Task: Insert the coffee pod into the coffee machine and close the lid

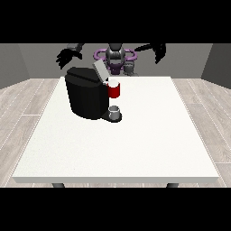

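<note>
On the white tabletop, toward its far edge at the view's left, stands the black coffee machine with lid raised, a red thing at the machine above a grey thing on its base, while the robot hand at the view's left and the robot hand at the view's right hang raised beyond the far edge, fingers spread, holding nothing.

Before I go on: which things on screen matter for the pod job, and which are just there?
For the job:
coffee machine, its lid tilted up
red thing at the machine, its pod holder
hand at the view's left
hand at the view's right

Just there:
white table
grey thing at the machine's base; cannot tell whether it is the pod
</note>
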